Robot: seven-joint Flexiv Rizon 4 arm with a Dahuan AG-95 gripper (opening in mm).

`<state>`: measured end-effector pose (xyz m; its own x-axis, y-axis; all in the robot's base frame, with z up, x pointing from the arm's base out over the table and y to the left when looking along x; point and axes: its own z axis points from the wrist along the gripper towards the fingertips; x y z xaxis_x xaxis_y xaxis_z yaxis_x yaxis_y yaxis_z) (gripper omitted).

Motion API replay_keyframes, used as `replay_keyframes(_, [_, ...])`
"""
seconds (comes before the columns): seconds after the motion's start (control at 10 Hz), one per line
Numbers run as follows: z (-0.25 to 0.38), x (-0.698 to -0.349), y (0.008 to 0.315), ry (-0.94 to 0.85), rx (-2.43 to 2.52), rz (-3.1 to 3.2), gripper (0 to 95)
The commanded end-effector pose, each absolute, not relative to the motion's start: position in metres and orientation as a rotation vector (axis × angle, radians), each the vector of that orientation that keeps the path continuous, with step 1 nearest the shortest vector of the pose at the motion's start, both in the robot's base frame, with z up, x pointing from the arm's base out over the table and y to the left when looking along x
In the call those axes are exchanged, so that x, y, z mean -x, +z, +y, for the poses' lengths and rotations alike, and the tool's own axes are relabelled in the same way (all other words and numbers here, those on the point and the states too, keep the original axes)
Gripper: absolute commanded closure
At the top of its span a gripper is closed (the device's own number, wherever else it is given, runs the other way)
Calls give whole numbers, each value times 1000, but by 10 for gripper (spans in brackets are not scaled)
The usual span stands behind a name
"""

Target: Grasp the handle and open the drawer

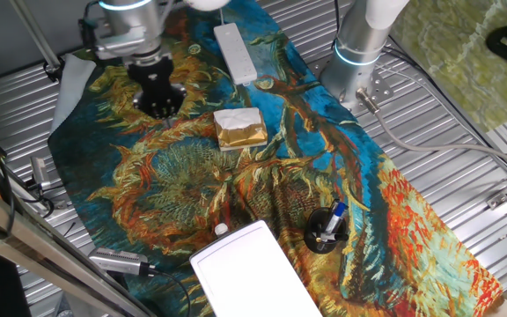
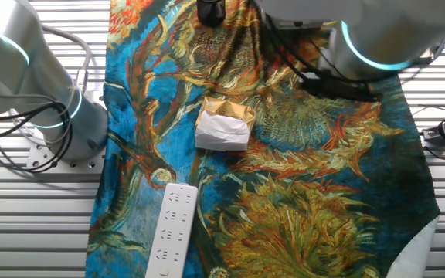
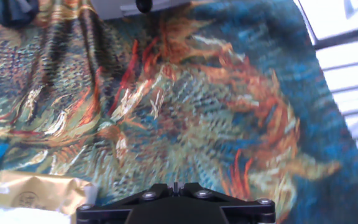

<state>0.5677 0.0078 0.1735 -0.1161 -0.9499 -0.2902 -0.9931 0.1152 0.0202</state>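
Your gripper (image 1: 158, 99) hangs over the painted cloth (image 1: 341, 176), well apart from the drawer (image 1: 249, 273), which sits at the near edge of the table in the one fixed view. The fingers are together; the hand view shows the tips meeting. The handle (image 1: 222, 230) is the tiny white knob on the drawer's front, facing the arm. Move across slowly and pass beside the white-and-gold block (image 1: 239, 129), not over it. Keep away from the pen holder (image 1: 326, 231). Line up straight with the knob, spread the fingers wide, then close gently.
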Motion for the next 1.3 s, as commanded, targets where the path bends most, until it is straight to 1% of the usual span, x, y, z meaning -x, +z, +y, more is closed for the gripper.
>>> replay_keyframes(0.1, [21, -575, 163, 370, 1946, 2126, 950])
replay_keyframes(0.5, [43, -573, 156, 402, 1881, 2166, 950])
replay_keyframes(0.9, [57, -572, 149, 477, 1832, 2127, 950])
replay_keyframes(1.0, [60, -572, 144, 490, 1817, 2118, 760])
replay_keyframes(1.3, [66, -572, 136, 505, 1791, 2106, 760])
